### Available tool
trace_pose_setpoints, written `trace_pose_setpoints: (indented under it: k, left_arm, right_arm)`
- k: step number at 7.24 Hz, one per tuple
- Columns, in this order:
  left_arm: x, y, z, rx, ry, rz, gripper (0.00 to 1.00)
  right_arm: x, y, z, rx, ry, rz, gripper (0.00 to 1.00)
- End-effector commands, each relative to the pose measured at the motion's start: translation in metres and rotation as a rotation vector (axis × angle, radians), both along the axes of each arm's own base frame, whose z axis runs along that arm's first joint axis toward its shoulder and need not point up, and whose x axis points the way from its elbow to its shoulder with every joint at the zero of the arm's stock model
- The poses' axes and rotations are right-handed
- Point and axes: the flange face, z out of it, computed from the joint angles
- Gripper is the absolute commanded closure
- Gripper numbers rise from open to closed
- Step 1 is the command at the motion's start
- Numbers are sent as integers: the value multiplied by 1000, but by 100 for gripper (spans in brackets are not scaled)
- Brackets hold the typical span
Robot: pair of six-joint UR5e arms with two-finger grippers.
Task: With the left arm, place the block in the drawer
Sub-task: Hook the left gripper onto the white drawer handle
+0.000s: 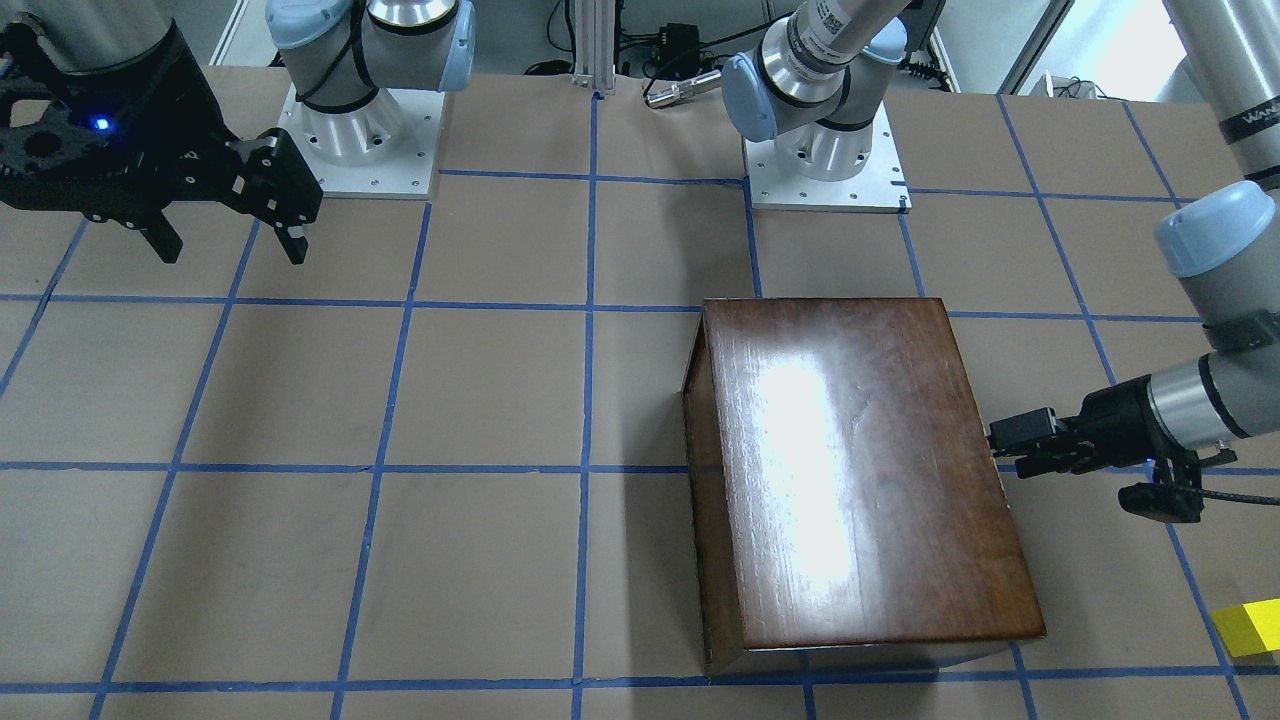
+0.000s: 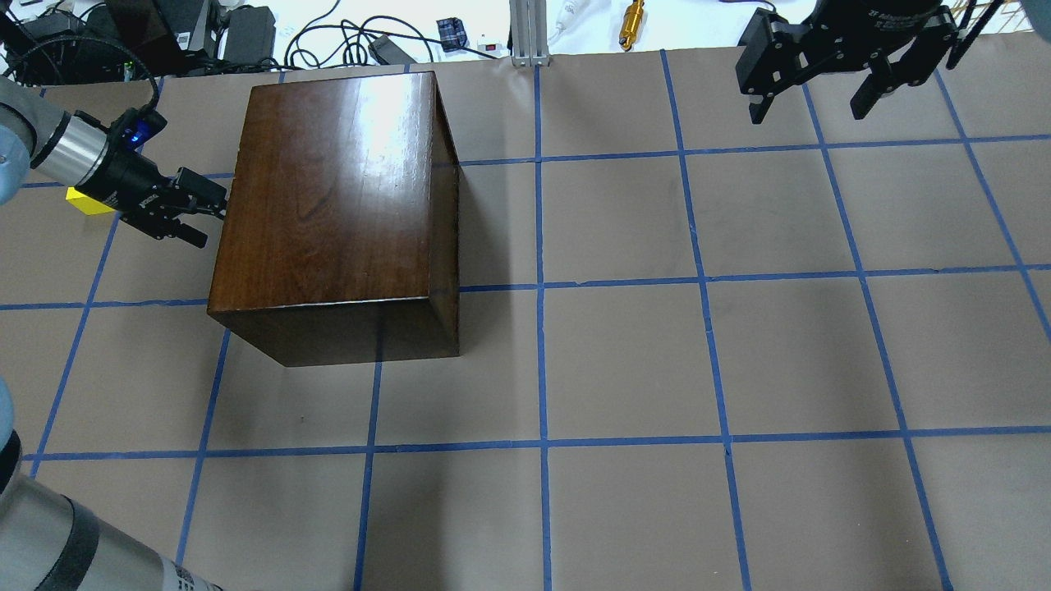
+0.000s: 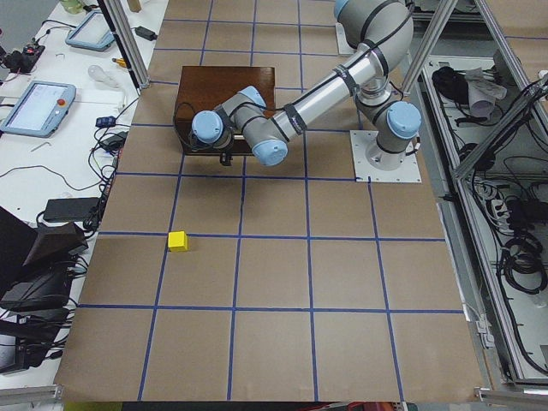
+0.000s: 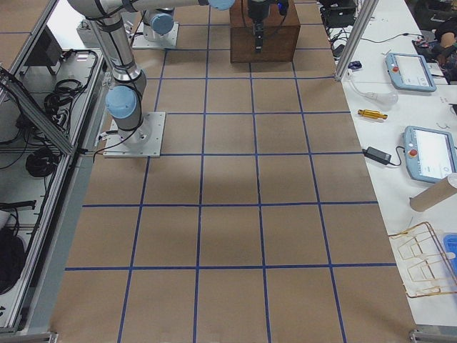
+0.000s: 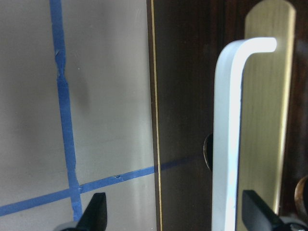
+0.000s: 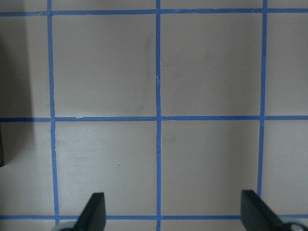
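Note:
The glossy dark-brown wooden box (image 2: 337, 197) stands on the table, also in the front-facing view (image 1: 850, 470). Its drawer is shut; the dark front panel (image 5: 183, 96) and metal pull (image 5: 226, 134) fill the right half of the left wrist view. My left gripper (image 2: 205, 217) is open at that front, level with the pull, which stands between its fingers (image 5: 96, 214); it also shows in the front-facing view (image 1: 1000, 445). The small yellow block (image 1: 1248, 628) lies on the table behind the left wrist, partly hidden in the overhead view (image 2: 84, 202). My right gripper (image 2: 813, 94) is open and empty, held high and far off.
Brown paper with a blue tape grid (image 2: 624, 361) covers the table. The two arm bases (image 1: 360, 140) stand on metal plates at the robot's side. Cables and small tools (image 2: 632, 16) lie beyond the far edge. Tablets (image 4: 428, 153) sit on a side bench.

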Motion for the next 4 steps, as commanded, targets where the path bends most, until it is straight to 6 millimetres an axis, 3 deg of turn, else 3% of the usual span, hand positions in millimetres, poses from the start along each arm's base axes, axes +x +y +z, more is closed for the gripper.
trace_pose_setpoints:
  k: [1,4]
  left_arm:
    - [2,-2,-7,0,-3,0,2]
    - [12,-4,-2,-3,-94,-23,2]
  right_arm:
    - [0,0,0,0,0,0,0]
    - [0,0,-1,1,-1,0,0]
